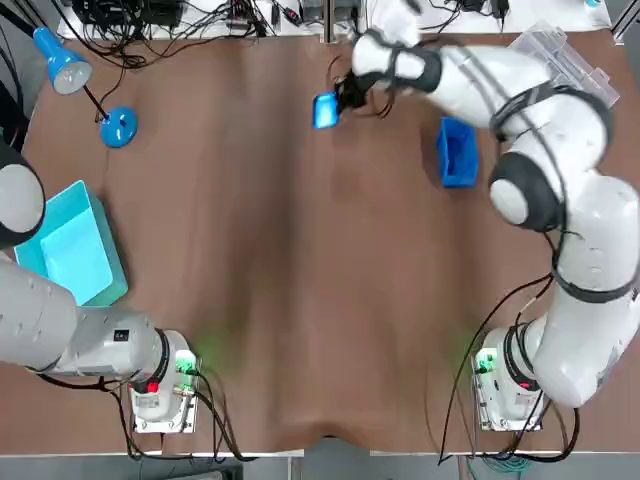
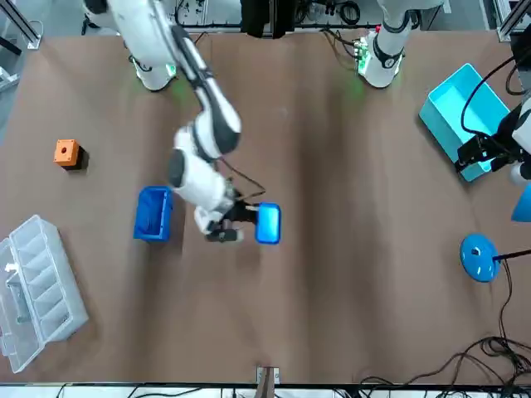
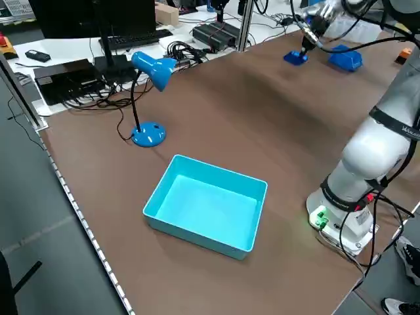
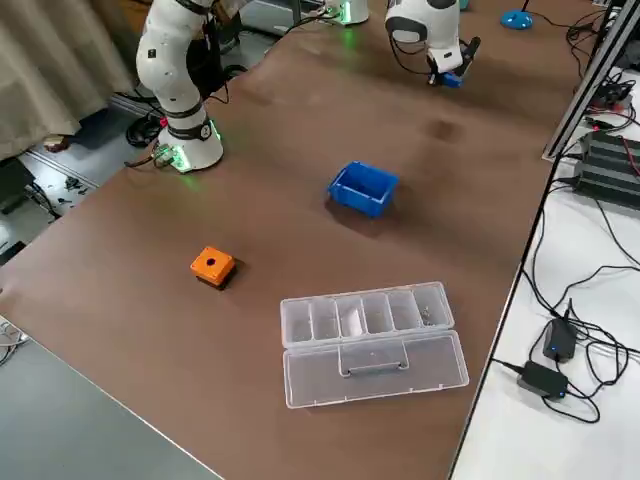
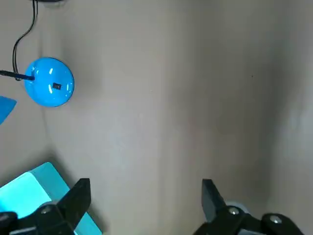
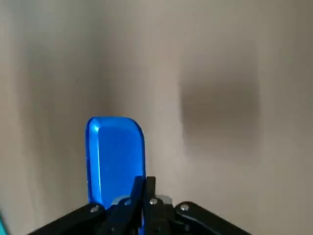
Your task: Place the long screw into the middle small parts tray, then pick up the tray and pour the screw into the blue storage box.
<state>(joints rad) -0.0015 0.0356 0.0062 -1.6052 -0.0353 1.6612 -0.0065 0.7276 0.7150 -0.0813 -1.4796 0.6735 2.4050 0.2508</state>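
Table (image 1: 300, 300): mostly bare, so anything dropped can roll far.

Right arm is stretched to the far side. The right gripper (image 6: 144, 183) is clenched on the near rim of the tray (image 6: 115, 156), and the tray looks lifted, with its shadow thrown off to one side. It is a thin edge pinch with the whole tray hanging out past the fingers. Risk: the tray pivots or slips in the grip during the swing and tips early.

Left gripper (image 5: 142, 193) is parked near the cyan bin (image 1: 70, 245), fingers spread and holding nothing, so it is no collision threat.

Clear case (image 4: 370, 335), lamp (image 1: 118, 127) and orange block (image 4: 212, 264) are well apart from the path.

Blue box (image 1: 458, 152) sits on the robot's right of the tray, near but apart. It has a small opening. Risk: a pour made off-centre, or with the tray lip not over the opening, sends the screw onto the table. The rim could also knock and shift the box.

Screw: not visible in the tray's blue floor in the wrist view, so can't tell if it's aboard. Risk: the pour delivers nothing.
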